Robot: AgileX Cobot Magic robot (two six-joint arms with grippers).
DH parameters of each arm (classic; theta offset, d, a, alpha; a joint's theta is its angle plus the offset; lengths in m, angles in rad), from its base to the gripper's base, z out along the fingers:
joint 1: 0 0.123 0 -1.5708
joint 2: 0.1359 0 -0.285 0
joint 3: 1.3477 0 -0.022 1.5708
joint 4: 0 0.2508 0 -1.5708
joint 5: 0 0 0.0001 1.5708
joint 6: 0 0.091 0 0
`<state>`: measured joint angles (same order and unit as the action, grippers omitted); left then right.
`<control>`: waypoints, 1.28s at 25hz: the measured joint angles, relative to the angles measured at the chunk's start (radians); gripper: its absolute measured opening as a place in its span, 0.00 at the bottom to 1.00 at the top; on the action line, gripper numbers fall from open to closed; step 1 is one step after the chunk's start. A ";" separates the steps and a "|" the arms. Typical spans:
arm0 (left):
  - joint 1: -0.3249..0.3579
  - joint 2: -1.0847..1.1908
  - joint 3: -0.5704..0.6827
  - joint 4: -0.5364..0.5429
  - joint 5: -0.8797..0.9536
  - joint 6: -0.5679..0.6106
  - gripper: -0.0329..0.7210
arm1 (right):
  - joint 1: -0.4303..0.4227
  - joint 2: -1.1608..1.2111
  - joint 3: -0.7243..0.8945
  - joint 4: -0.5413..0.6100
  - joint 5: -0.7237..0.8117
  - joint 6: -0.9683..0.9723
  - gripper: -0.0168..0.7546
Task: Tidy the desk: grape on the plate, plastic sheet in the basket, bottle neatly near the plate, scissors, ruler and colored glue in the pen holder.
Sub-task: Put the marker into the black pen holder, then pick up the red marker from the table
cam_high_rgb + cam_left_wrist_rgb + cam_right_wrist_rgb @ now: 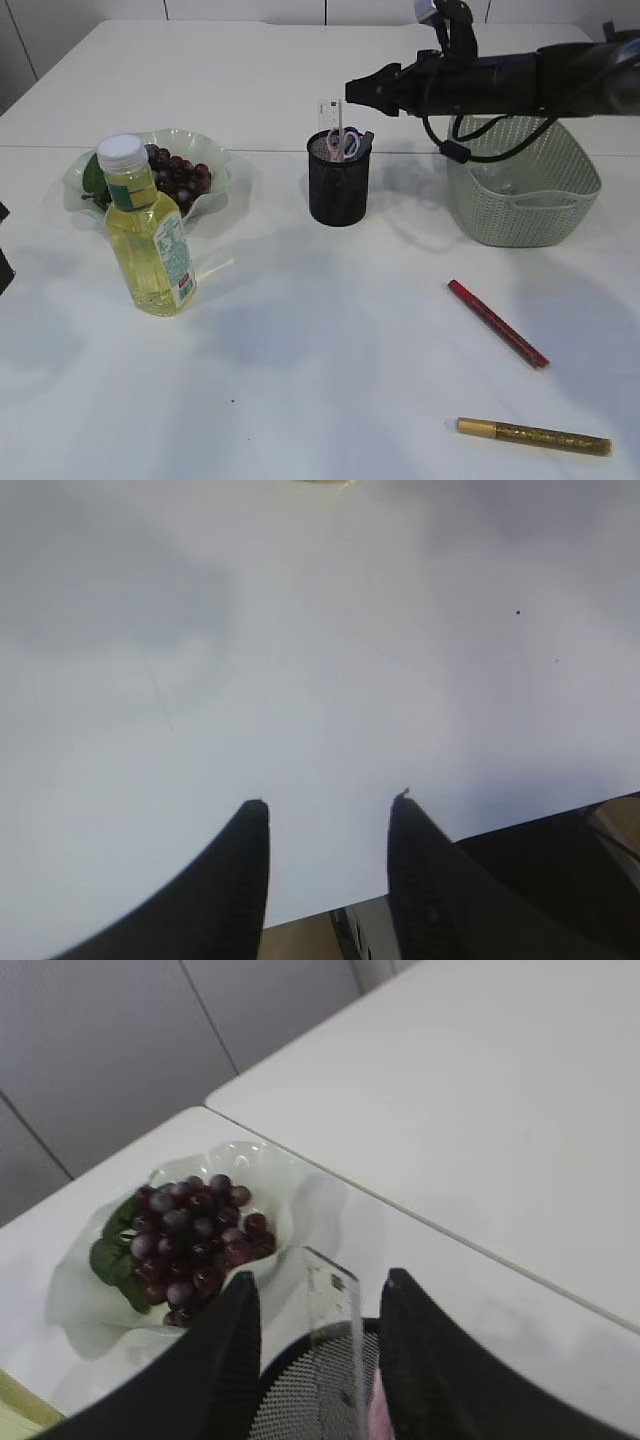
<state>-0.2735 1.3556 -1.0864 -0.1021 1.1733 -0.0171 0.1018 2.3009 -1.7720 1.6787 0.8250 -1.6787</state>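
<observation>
The black mesh pen holder point(337, 185) stands mid-table with pink-handled scissors point(343, 142) and a clear ruler point(328, 118) upright in it. My right gripper point(352, 92) hovers just above it, open. In the right wrist view the ruler point(335, 1325) stands between the spread jaws point(318, 1290), over the holder's rim point(290, 1385). Grapes point(178, 174) lie on the pale green plate point(225, 172). The yellow bottle point(150, 235) stands upright in front of the plate. A red glue pen point(497, 323) and a gold glue pen point(533, 437) lie on the table. My left gripper point(328, 802) is open and empty over bare table.
The green woven basket point(525, 205) stands at the right, under my right arm; I cannot make out its contents. In the right wrist view the grapes point(190, 1238) and plate point(262, 1165) lie beyond the holder. The table's front edge shows between my left jaws.
</observation>
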 joint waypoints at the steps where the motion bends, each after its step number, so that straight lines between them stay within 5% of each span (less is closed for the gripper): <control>1: 0.000 0.000 0.000 0.000 0.002 0.000 0.43 | 0.000 -0.023 0.000 -0.060 -0.041 0.074 0.45; 10: 0.000 0.000 0.000 -0.007 0.008 0.000 0.43 | 0.000 -0.279 0.000 -0.787 -0.027 0.809 0.45; 20: 0.000 0.000 0.000 -0.011 -0.007 0.000 0.43 | 0.019 -0.435 0.000 -1.220 0.199 1.237 0.45; 27: 0.000 0.000 0.000 -0.011 -0.013 0.000 0.43 | 0.104 -0.446 0.000 -1.492 0.398 1.380 0.45; 32: 0.000 0.000 0.000 -0.011 -0.026 0.000 0.43 | 0.151 -0.446 0.064 -1.573 0.402 1.410 0.45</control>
<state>-0.2735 1.3556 -1.0864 -0.1132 1.1476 -0.0171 0.2528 1.8547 -1.7080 0.1059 1.2274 -0.2684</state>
